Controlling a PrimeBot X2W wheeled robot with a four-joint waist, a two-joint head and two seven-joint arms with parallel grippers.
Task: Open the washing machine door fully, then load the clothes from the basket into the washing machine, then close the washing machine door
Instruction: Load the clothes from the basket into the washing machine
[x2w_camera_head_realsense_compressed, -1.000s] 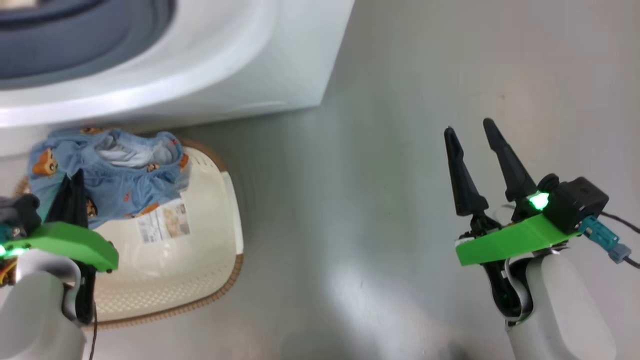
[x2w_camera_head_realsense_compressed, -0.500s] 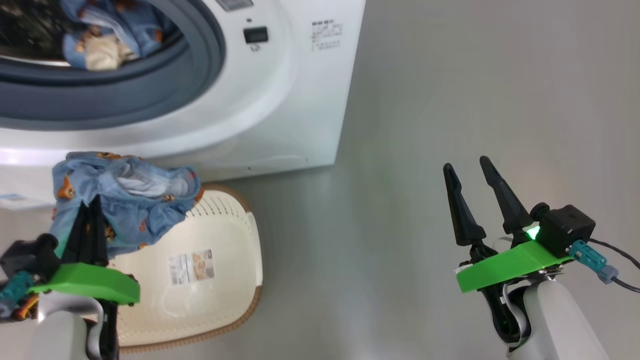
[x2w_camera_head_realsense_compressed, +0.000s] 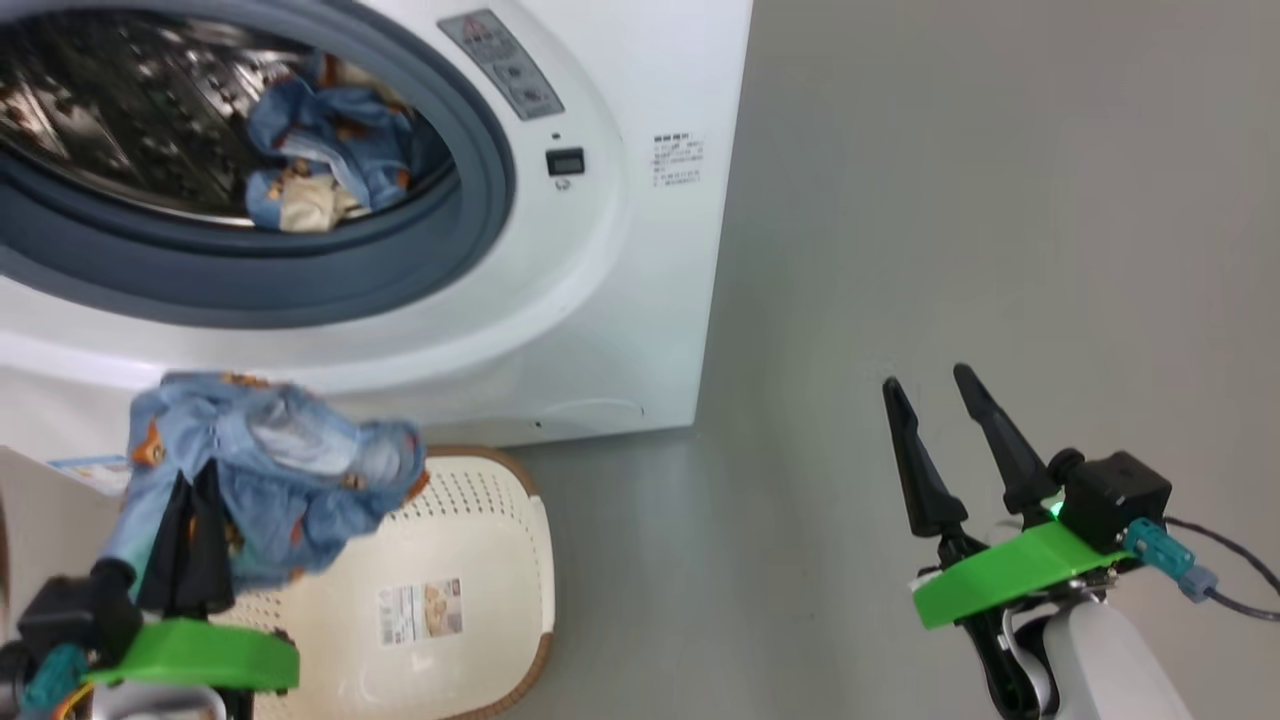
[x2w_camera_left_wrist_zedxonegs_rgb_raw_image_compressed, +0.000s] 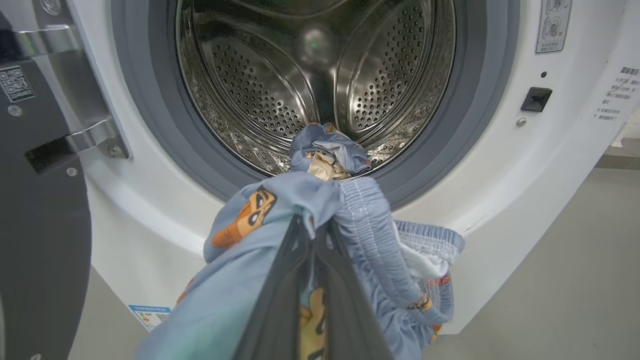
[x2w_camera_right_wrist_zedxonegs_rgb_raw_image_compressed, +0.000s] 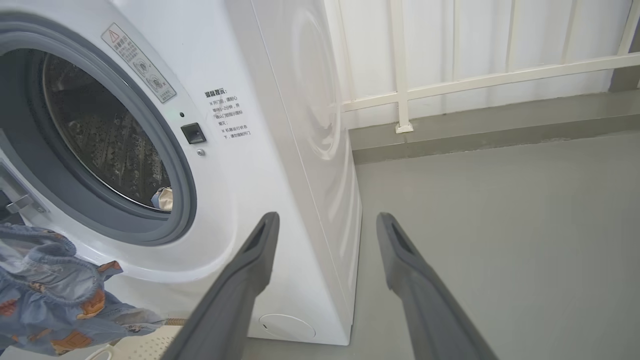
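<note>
Pinching a crumpled light-blue garment (x2w_camera_head_realsense_compressed: 300, 470), the left gripper (x2w_camera_head_realsense_compressed: 195, 490) has its two dark tapered fingers closed tight on the soft fabric. The cloth bunches over them, showing a gathered elastic hem and orange cartoon prints. The bundle hangs over the far left end of the basket (x2w_camera_head_realsense_compressed: 500, 500), just in front of the washer (x2w_camera_head_realsense_compressed: 640, 300) and below its round mouth. That basket is a cream perforated plastic tub with a brown woven-look rim, and a paper label (x2w_camera_head_realsense_compressed: 420, 610) lies flat on its bottom. Another garment (x2w_camera_head_realsense_compressed: 330, 150), blue with cream lining, lies balled at the near lip of the shiny perforated steel drum (x2w_camera_left_wrist_zedxonegs_rgb_raw_image_compressed: 260, 75), which a thick grey rubber seal (x2w_camera_head_realsense_compressed: 300, 290) rings. The door (x2w_camera_left_wrist_zedxonegs_rgb_raw_image_compressed: 45, 240) stands swung open at the left on metal hinges. Well to the right, the right gripper (x2w_camera_head_realsense_compressed: 925, 378) is spread wide and empty over the smooth grey floor (x2w_camera_head_realsense_compressed: 950, 150).
</note>
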